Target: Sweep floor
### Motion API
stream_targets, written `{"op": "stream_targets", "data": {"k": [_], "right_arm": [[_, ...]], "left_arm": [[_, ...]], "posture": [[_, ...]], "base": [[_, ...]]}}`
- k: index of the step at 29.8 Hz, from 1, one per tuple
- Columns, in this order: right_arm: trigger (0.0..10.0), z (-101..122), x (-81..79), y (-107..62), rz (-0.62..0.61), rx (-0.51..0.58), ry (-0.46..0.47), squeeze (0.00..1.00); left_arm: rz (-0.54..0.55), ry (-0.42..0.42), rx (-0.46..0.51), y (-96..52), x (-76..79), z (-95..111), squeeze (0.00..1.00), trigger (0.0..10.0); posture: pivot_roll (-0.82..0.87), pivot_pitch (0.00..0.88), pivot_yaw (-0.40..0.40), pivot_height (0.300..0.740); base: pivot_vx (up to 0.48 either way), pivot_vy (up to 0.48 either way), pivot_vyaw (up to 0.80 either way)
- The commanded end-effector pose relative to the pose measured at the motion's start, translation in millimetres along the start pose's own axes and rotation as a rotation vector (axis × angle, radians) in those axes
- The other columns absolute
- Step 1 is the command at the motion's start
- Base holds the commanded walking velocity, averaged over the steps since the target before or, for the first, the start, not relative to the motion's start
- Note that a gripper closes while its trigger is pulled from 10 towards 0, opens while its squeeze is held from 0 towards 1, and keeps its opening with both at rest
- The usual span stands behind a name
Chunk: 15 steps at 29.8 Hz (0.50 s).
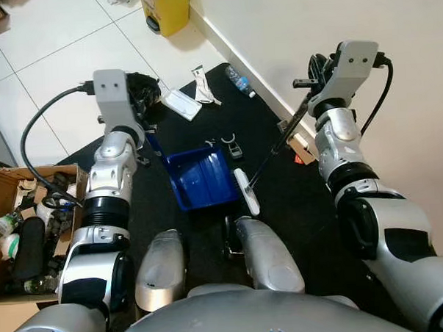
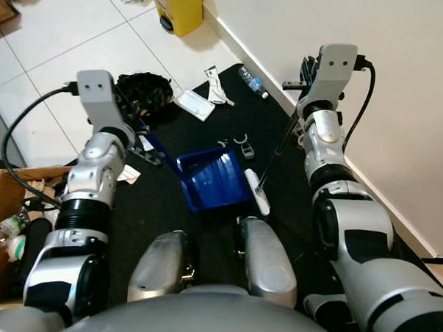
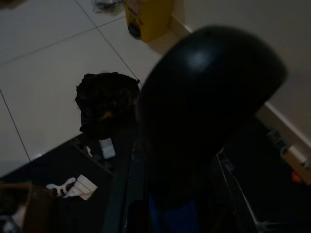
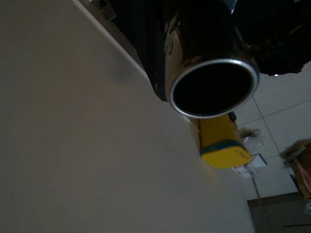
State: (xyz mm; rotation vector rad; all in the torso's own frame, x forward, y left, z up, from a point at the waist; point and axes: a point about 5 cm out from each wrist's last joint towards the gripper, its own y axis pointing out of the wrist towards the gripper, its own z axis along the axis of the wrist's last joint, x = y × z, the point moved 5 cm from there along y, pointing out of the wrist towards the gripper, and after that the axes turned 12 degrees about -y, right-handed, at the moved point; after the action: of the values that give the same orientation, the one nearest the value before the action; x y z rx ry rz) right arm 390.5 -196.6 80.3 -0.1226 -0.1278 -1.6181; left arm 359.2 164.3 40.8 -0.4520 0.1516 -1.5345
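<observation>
A blue dustpan lies on the black mat in front of my knees. My left gripper is shut on its dark handle, just left of the pan; the handle's rounded black end looms in the left wrist view. My right gripper, up by the wall, is shut on a thin metal broom pole. The pole slants down to a white broom head at the pan's right edge. The pole's open tube end is close in the right wrist view.
Litter lies on the mat beyond the pan: white packets, a plastic bottle, small clips, a crumpled black bag. A yellow bin stands by the baseboard. A cardboard box of rubbish sits on my left.
</observation>
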Motion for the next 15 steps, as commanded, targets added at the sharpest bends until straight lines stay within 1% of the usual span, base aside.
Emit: {"op": "stream_targets", "data": {"k": [1,4,6,7,9,15], "right_arm": [[10.0,-1.1,10.1,-1.3,-0.035,0.0,0.005,0.0],[10.0,-1.2,10.6,-1.3,-0.038,-0.001,0.005,0.0],[10.0,-1.0,10.3,-1.3,-0.039,0.0,0.006,0.0],[10.0,-1.0,10.3,-1.3,-0.039,0.0,0.006,0.0],[10.0,-1.3,9.6,-1.5,-0.039,0.0,0.007,0.0],[10.0,-1.5,8.1,-1.6,-0.037,-0.001,0.008,0.0]], "left_arm": [[-0.001,0.017,0.07,2.2,3.4,14.4,0.0,10.0],[-0.03,-0.066,0.071,2.8,4.2,16.0,0.0,10.0],[-0.049,-0.026,0.08,1.7,7.1,19.0,0.0,10.0],[-0.049,-0.026,0.08,1.7,7.1,19.0,0.0,10.0],[-0.061,0.013,0.084,1.0,9.3,19.4,0.0,10.0],[-0.066,0.026,0.087,1.9,10.3,19.1,0.0,10.0]], "posture": [[0.18,0.0,-0.033,0.74],[0.17,0.0,-0.033,0.74],[0.18,0.0,-0.032,0.74],[0.18,0.0,-0.032,0.74],[0.18,0.0,-0.032,0.74],[0.18,0.0,-0.03,0.74]], "base": [[0.0,0.0,0.0],[0.0,0.0,0.0],[0.0,0.0,0.0],[0.0,0.0,0.0],[0.0,0.0,0.0],[0.0,0.0,0.0]]}}
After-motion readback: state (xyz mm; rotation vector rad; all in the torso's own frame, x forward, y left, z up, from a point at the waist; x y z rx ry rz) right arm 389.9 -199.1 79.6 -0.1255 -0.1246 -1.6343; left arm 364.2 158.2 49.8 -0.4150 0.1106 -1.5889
